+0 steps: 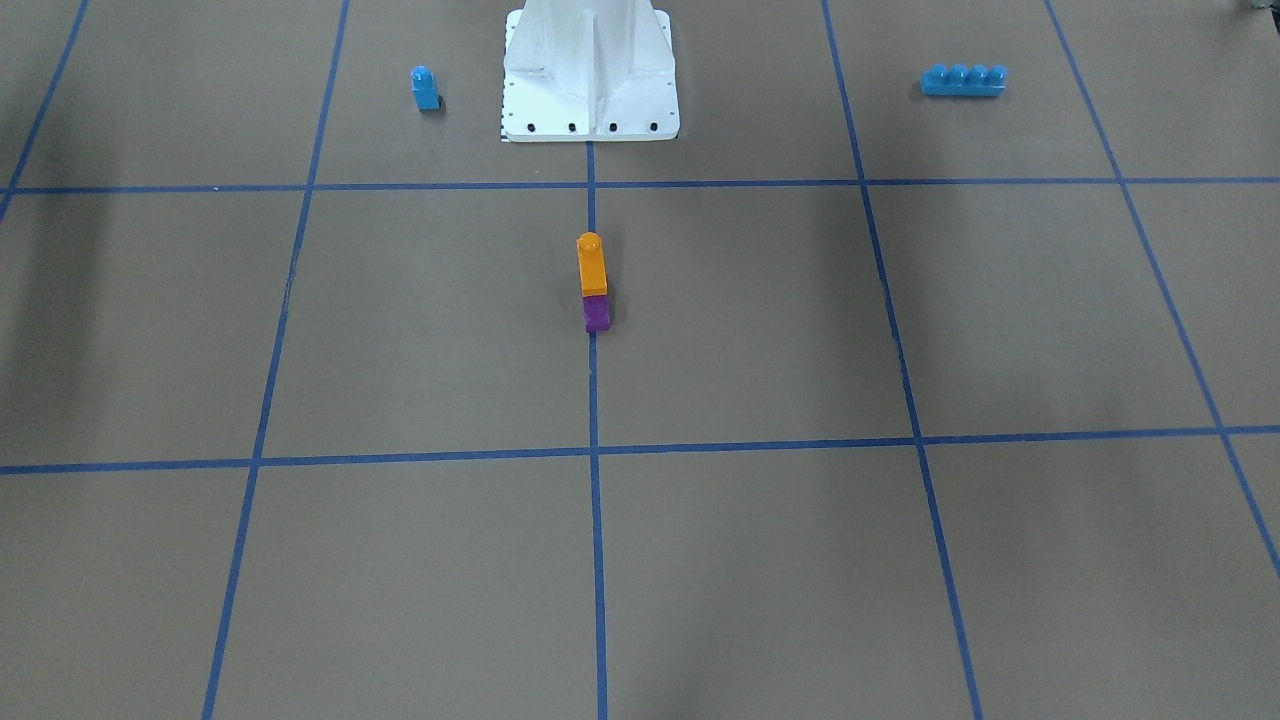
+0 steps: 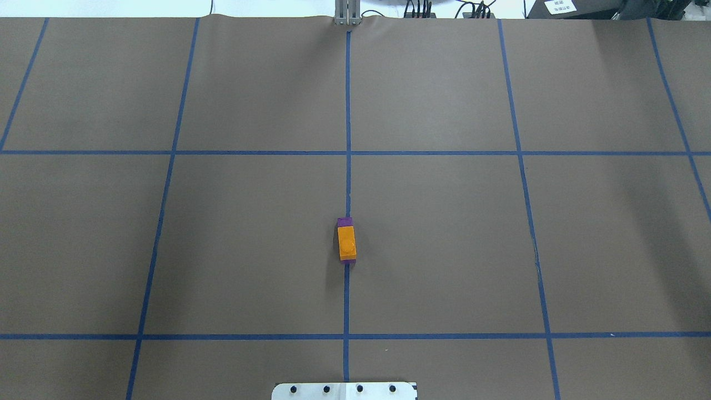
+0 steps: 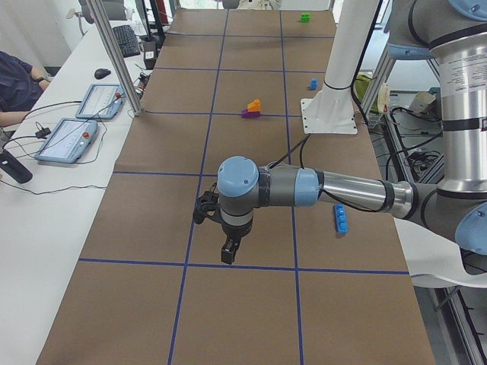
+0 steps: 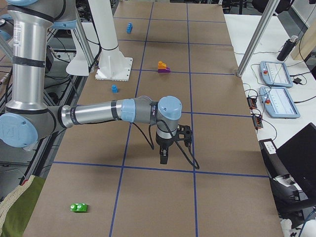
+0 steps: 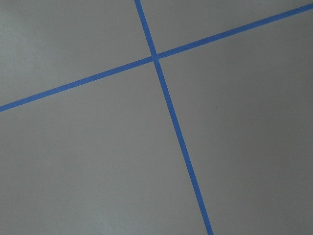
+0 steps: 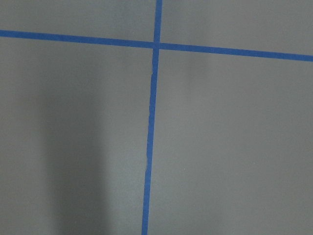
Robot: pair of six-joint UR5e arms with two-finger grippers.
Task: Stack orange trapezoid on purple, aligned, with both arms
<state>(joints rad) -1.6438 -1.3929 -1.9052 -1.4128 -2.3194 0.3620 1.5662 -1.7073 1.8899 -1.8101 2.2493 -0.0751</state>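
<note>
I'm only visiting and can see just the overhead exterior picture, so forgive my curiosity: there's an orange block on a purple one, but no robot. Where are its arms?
Observer: The left side camera shows the left hand far from the orange block, pointing straight down.
Visitor: And the other one?
Observer: The right hand is also far off and pointing down; I cannot tell whether it is open.
Visitor: Anything else lying around?
Observer: Yes, the front camera shows a small blue brick and a long blue brick either side of the white base.
</note>
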